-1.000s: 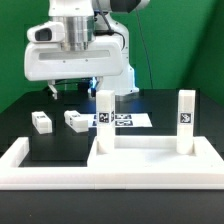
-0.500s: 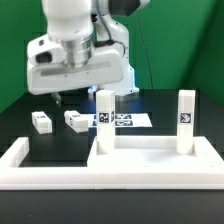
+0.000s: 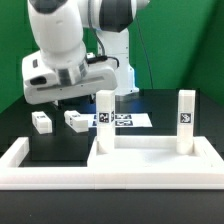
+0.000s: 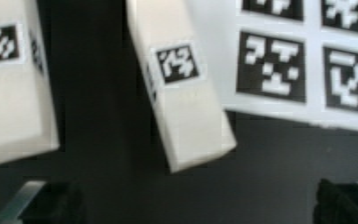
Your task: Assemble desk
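The white tabletop panel (image 3: 150,158) lies at the front right with two white legs standing upright on it, one at its left back corner (image 3: 103,118) and one at its right (image 3: 185,120). Two loose legs lie on the black table, one further left (image 3: 41,121) and one nearer the middle (image 3: 76,120). My gripper (image 3: 60,100) hangs in line with the leg nearer the middle, open and empty. In the wrist view both loose legs show below me, one (image 4: 12,85) and the other (image 4: 185,90), with my gripper (image 4: 190,205) wide open and its dark fingertips (image 4: 25,200) at the frame's corners.
The marker board (image 3: 127,120) lies flat behind the tabletop and shows in the wrist view (image 4: 309,60). A long low white barrier wall (image 3: 40,170) runs along the front and up the exterior view's left side.
My arm has swung toward the exterior view's left and tilted, bringing the gripper toward the two loose legs. The parts have not moved.
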You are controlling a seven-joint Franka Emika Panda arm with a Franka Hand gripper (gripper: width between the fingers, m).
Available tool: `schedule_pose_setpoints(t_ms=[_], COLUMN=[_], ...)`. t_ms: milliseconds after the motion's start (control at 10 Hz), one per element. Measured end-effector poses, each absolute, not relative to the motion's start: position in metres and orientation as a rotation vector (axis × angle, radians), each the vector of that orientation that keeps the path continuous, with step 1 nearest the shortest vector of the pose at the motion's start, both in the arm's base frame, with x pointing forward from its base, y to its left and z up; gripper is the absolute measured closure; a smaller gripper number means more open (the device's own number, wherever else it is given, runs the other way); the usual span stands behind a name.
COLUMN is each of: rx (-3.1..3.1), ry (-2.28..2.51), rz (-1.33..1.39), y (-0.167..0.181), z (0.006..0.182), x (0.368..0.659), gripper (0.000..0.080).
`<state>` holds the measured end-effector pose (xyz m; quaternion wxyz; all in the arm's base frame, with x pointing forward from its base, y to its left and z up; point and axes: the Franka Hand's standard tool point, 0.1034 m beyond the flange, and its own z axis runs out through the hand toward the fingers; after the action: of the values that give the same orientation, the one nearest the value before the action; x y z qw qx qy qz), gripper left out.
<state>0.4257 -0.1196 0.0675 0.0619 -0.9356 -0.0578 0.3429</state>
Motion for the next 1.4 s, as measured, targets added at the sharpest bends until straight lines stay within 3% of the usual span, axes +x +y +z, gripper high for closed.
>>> schedule_pose_setpoints(t_ms=[300, 800, 1200, 1400], rx=[-2.753, -2.75, -2.77, -2.77], ry=[-0.145, -0.129, -0.051, -0.052], rz=[1.191, 1.199, 1.242, 1.243], y=[-0.126, -0.126, -0.117, -0.118], z=[0.046, 0.044, 0.027, 0.027], x=[0.405, 0.401, 0.39, 0.39], gripper=[0.015, 0.015, 0.015, 0.015])
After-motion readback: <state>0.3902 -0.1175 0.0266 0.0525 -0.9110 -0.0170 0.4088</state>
